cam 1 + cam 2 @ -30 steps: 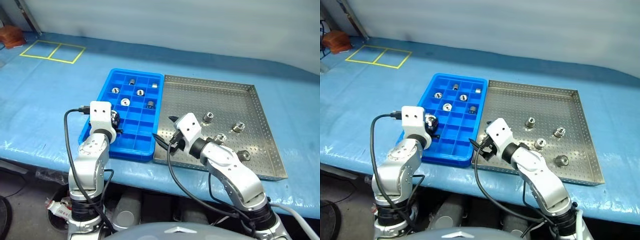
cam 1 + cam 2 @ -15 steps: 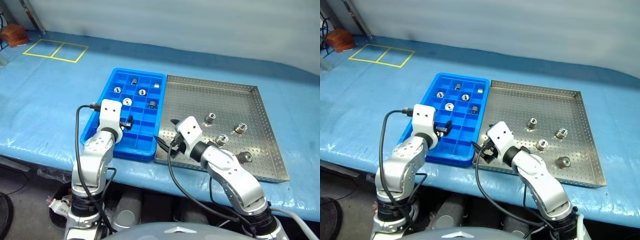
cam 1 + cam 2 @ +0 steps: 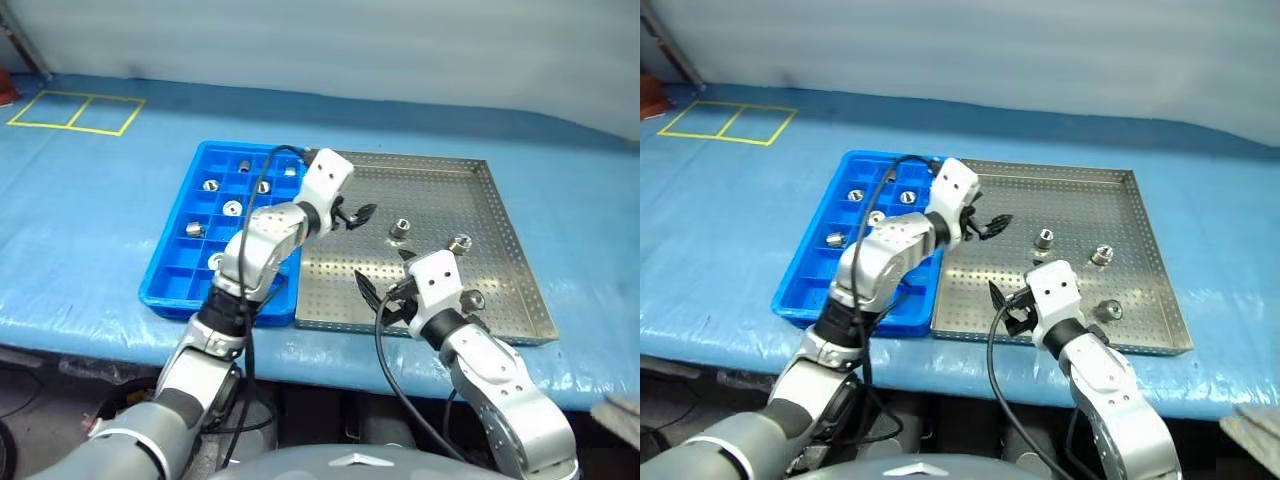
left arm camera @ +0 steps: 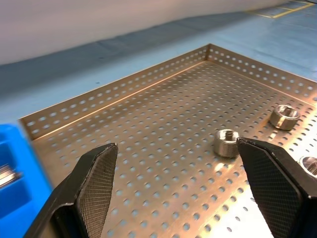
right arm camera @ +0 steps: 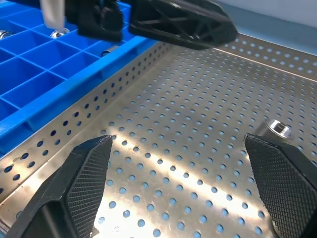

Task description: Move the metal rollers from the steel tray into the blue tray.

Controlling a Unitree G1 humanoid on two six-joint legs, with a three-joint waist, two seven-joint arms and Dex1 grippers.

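Metal rollers (image 3: 399,229): four lie loose on the steel tray's (image 3: 430,300) perforated floor, near its right side and apart from each other; several more already sit in compartments of the blue tray (image 3: 170,275). Your left gripper (image 3: 352,214) hangs over the steel tray, jaws spread wide and empty, the nearest roller just ahead. Your right gripper (image 3: 375,293) is likewise spread and empty. Expect hard, smooth, dense pieces that roll or slip. Pinch across the curved wall, squarely.
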